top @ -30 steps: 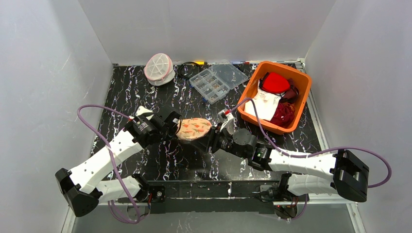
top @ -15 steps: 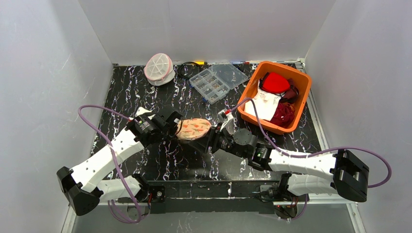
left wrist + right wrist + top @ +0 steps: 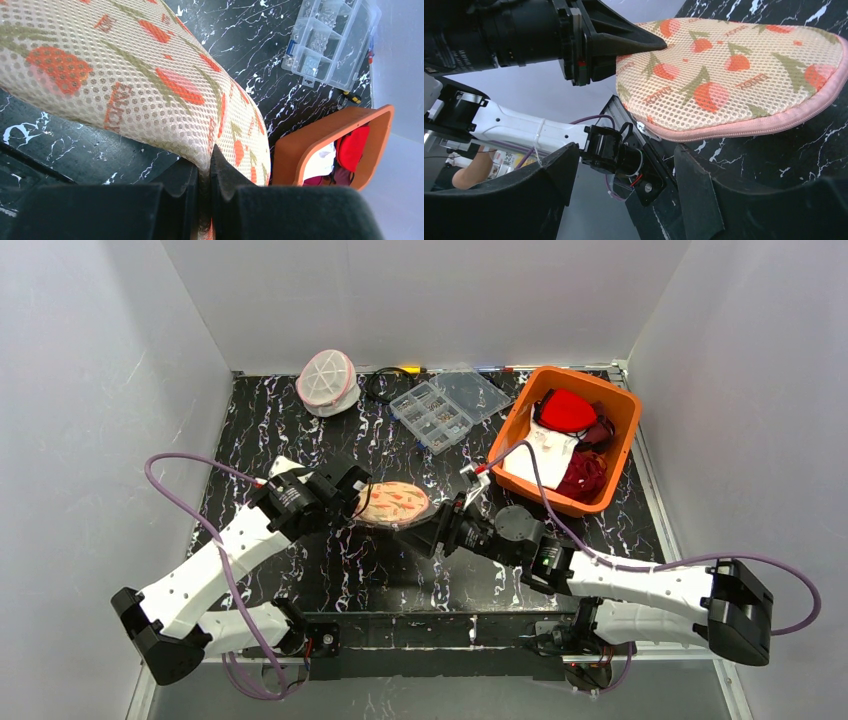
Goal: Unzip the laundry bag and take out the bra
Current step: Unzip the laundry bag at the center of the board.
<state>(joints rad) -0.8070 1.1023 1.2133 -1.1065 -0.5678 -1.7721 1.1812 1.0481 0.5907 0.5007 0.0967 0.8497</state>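
The laundry bag (image 3: pixel 327 380), a round white mesh pod with a pink rim and spoke ribs, stands at the table's far left, apart from both grippers. No bra shows. My left gripper (image 3: pixel 358 502) is shut on the edge of a beige strawberry-print mesh pouch (image 3: pixel 395 502) and holds it just above the table's middle. In the left wrist view the gripper (image 3: pixel 204 162) pinches the pouch's fabric (image 3: pixel 125 85). My right gripper (image 3: pixel 415 537) is open and empty, just near-right of the pouch. In its own view the gripper (image 3: pixel 626 150) is below the pouch's pink zip rim (image 3: pixel 749 127).
A clear plastic compartment box (image 3: pixel 448 405) lies open at the back centre beside a black cable (image 3: pixel 378 385). An orange bin (image 3: pixel 510 430) holding red and white cloth sits at the right. White walls close in the left, back and right of the black marbled table.
My right gripper has let go of the pouch's right edge, opened and risen slightly. My left gripper has shifted the pouch slightly left.
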